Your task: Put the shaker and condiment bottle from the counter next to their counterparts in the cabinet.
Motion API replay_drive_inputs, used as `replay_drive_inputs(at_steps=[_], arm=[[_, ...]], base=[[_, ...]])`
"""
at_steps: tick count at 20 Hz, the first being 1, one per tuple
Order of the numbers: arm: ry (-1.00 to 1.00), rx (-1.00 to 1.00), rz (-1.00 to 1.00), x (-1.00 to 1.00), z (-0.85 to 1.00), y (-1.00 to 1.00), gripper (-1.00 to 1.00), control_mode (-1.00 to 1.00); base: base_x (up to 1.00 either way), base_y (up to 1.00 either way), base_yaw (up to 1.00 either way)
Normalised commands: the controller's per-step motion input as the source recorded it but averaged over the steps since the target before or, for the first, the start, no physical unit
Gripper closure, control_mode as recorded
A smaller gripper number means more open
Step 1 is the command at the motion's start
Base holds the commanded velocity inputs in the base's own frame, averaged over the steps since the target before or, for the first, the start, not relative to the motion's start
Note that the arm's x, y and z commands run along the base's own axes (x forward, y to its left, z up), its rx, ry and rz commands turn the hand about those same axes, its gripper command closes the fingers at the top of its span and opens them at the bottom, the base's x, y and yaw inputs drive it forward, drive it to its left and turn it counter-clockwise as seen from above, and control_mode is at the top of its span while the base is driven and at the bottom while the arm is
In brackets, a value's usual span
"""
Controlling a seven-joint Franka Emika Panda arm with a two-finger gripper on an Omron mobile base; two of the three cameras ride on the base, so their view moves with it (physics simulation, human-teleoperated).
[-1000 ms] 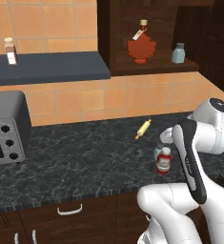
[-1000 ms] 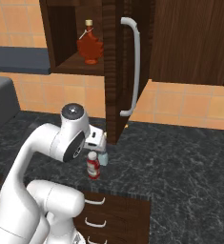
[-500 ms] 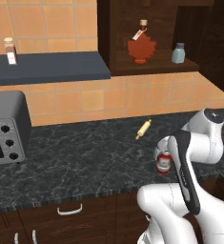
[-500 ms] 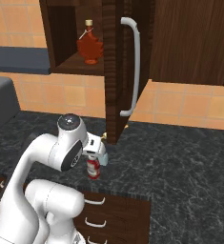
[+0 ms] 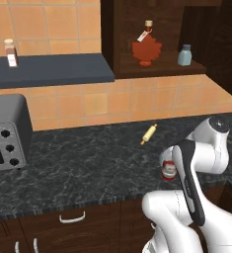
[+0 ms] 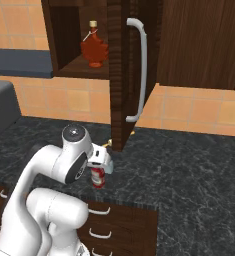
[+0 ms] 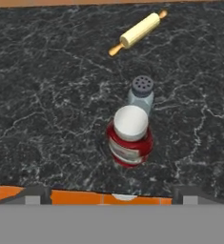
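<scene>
Jaws spread wide above the ketchup bottle (image 7: pixel 129 137). Shaker (image 7: pixel 141 94) stands touching just beyond it; descending risks toppling the shaker.

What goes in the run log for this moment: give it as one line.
phase: approach | gripper: open, above bottle | shaker: upright on counter, close behind bottle | rolling pin: lying beyond | cabinet: open

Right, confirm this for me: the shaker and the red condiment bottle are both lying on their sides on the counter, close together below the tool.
Wrong in one respect: the shaker and condiment bottle stand upright, caps up, not on their sides. The hand view shows it. They are close together on the counter, below the tool.
</scene>
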Motion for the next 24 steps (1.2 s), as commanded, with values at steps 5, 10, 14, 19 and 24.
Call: replay_drive_inputs(at_steps=[5, 10, 14, 19, 24], arm=[[0.00, 0.00, 0.06, 0.00, -0.22, 0.00, -1.00, -1.00], [0.00, -0.02, 0.12, 0.00, -0.34, -0.02, -1.00, -1.00], [0.00, -0.03, 0.11, 0.03, -0.32, 0.00, -1.00, -1.00], [0.00, 0.00, 0.12, 0.25, -0.20, 0.00, -1.00, -1.00], [0.00, 0.00, 0.14, 0.36, -0.22, -0.03, -1.00, -1.00]], base=[[0.00, 0.00, 0.00], [0.00, 0.00, 0.00], [0.00, 0.00, 0.00], [0.00, 0.00, 0.00], [0.00, 0.00, 0.00]])
